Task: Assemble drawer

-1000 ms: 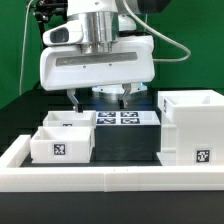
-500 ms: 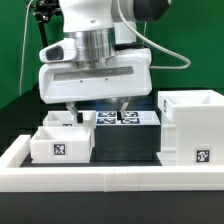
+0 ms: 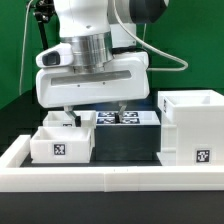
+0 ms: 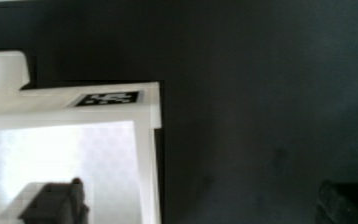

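The drawer's tall white shell (image 3: pixel 195 125) stands at the exterior view's right, with a tag on its front. Two small white trays sit at the left, the front tray (image 3: pixel 62 146) and the rear tray (image 3: pixel 60 120) behind it. My gripper (image 3: pixel 94 108) hangs open and empty above the table, over the front tray's right wall. One finger (image 3: pixel 68 107) is over the front tray. In the wrist view, a tray (image 4: pixel 69 140) with a tag on its rim lies under one finger (image 4: pixel 51 200). My gripper (image 4: pixel 202 205) spans its wall, and the other finger is over the dark table.
The marker board (image 3: pixel 128 118) lies flat on the dark table behind the gripper. A long low white rail (image 3: pixel 110 180) runs along the front and up the left side. The shell stands close to the board's right end.
My gripper has moved a little lower, staying over the front tray's right wall. It stays open. The drawer parts have not moved.
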`<state>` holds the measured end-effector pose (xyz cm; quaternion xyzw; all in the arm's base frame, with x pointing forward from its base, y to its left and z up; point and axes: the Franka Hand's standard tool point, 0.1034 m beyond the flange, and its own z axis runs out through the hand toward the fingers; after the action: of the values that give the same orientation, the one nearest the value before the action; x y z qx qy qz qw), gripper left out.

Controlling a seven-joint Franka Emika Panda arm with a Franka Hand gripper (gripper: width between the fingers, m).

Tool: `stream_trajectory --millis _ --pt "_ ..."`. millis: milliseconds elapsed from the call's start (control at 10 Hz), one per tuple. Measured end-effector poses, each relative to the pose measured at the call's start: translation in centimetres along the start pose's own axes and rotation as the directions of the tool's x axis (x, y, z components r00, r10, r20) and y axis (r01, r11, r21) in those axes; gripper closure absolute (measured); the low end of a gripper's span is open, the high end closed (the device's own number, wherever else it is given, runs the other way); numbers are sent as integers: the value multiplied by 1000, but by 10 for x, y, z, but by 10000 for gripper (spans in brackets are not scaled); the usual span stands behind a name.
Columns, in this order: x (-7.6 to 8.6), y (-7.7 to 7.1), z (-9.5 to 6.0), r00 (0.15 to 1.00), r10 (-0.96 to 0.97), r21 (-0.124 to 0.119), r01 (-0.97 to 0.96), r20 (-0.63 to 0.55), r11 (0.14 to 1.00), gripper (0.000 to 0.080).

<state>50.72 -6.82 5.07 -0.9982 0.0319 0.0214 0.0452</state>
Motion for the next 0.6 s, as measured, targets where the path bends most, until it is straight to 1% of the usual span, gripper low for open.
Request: stream_trajectory --millis 100,300,600 --pt "0 0 1 1000 0 0 0 1 1000 150" --pt "0 7 13 1000 4 -13 -4 1 1000 150" --pt "-2 12 28 1000 9 -28 -9 -10 1000 150"
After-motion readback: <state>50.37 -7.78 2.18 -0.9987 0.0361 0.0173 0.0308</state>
